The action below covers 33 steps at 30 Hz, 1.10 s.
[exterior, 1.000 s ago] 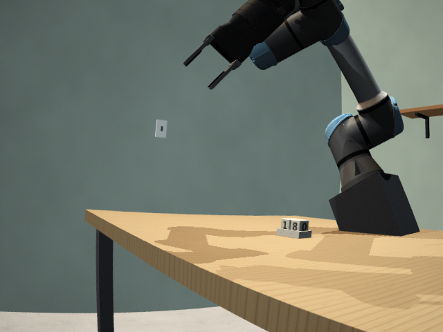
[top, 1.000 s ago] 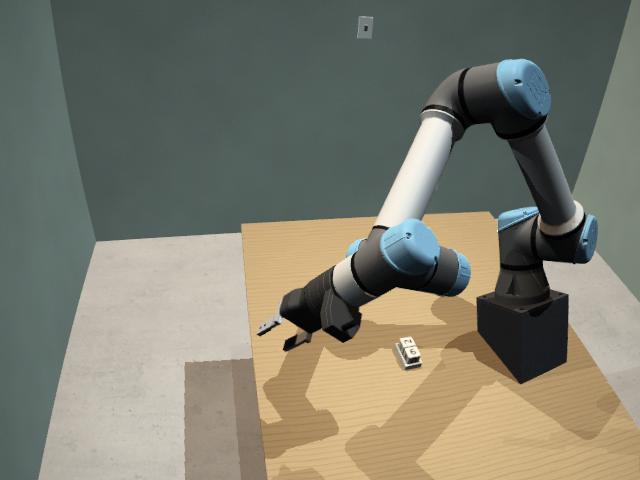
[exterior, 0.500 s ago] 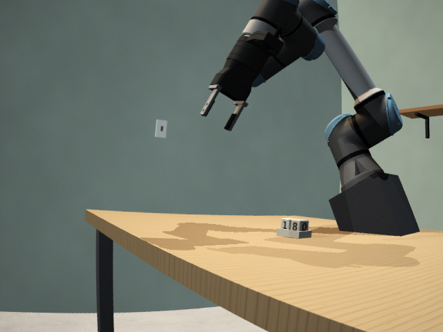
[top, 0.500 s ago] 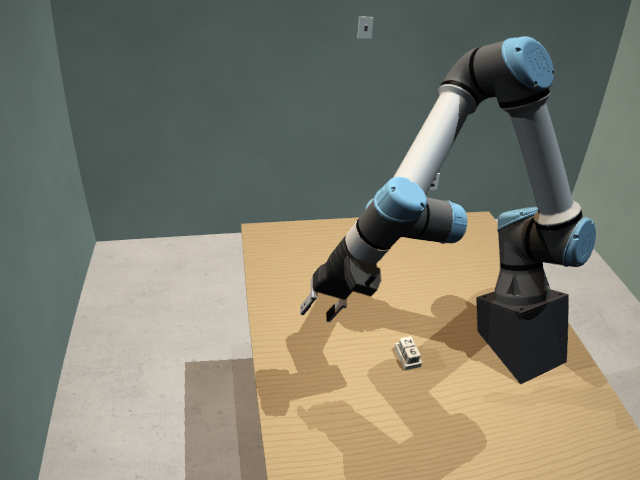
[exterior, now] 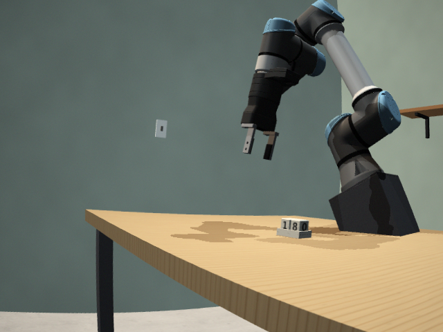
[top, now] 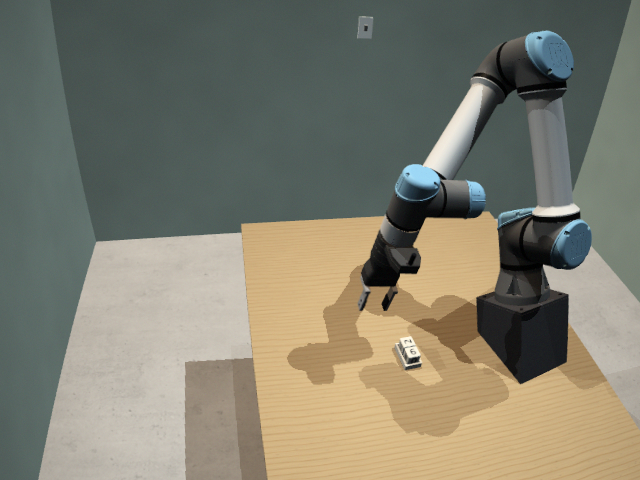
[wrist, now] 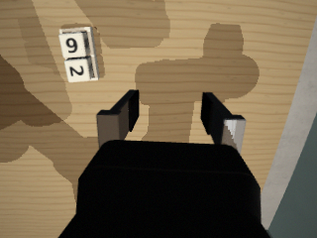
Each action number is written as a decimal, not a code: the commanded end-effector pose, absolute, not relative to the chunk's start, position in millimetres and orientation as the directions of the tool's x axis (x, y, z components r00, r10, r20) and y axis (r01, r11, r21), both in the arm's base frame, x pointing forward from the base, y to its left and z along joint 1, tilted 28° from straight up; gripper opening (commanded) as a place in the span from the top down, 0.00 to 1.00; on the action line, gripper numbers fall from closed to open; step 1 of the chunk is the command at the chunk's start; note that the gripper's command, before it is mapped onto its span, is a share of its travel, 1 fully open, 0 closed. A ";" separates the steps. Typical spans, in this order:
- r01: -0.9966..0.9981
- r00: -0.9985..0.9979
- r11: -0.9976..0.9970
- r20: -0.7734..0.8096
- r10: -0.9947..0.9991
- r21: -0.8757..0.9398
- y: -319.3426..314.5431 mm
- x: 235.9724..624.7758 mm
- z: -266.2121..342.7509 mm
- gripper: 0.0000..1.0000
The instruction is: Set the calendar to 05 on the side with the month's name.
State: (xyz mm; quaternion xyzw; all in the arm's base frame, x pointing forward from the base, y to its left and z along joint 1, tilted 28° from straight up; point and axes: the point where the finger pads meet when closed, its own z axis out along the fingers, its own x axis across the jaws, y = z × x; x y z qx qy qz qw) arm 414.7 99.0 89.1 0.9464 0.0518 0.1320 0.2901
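Note:
A small grey tray (top: 412, 366) (exterior: 291, 234) lies flat on the wooden table (top: 310, 423) (exterior: 322, 279), with two white digit cubes side by side in it. From above, one cube (top: 407, 342) (wrist: 79, 70) shows 2 and the other cube (top: 412, 352) (wrist: 73, 46) shows 9 or 6. In the exterior view their side faces show 1, 8 and 0. My gripper (top: 377, 299) (exterior: 257, 151) (wrist: 169, 104) is open and empty. It hangs high above the table, off to one side of the tray and tilted.
The robot's dark base block (top: 522, 330) (exterior: 375, 210) stands on the table close to the right of the tray. The table's left edge and the floor lie beyond the gripper. A small wall shelf (exterior: 422, 111) hangs behind the arm.

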 end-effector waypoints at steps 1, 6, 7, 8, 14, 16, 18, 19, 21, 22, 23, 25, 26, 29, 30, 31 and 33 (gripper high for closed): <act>0.074 0.977 -0.852 0.134 0.166 0.518 79.3 359.1 71.1 0.00; 0.094 0.982 -0.864 0.097 0.163 0.494 73.0 333.3 61.8 0.00; 0.094 0.982 -0.864 0.097 0.163 0.494 73.0 333.3 61.8 0.00; 0.098 0.983 -0.867 0.091 0.162 0.489 72.0 328.5 60.1 0.00; 0.109 0.985 -0.874 0.069 0.160 0.473 69.1 312.5 53.9 0.00; 0.110 0.985 -0.875 0.067 0.160 0.471 68.8 311.0 53.3 0.00; 0.111 0.985 -0.875 0.066 0.160 0.471 68.7 310.6 53.2 0.00; 0.111 0.985 -0.875 0.066 0.160 0.471 68.7 310.5 53.2 0.00; 0.111 0.985 -0.875 0.066 0.160 0.471 68.7 310.5 53.2 0.00; 0.111 0.985 -0.875 0.066 0.160 0.471 68.7 310.5 53.2 0.00; 0.111 0.985 -0.875 0.066 0.160 0.471 68.7 310.5 53.2 0.00; 0.111 0.985 -0.875 0.066 0.160 0.471 68.7 310.5 53.2 0.00; 0.111 0.985 -0.875 0.066 0.160 0.471 68.7 310.5 53.2 0.00; 0.111 0.985 -0.875 0.066 0.160 0.471 68.7 310.5 53.2 0.00; 0.111 0.985 -0.875 0.066 0.160 0.471 68.7 310.5 53.2 0.00; 0.111 0.985 -0.875 0.066 0.160 0.471 68.6 310.6 52.9 0.00; 0.111 0.985 -0.875 0.066 0.160 0.470 66.1 312.0 47.6 0.00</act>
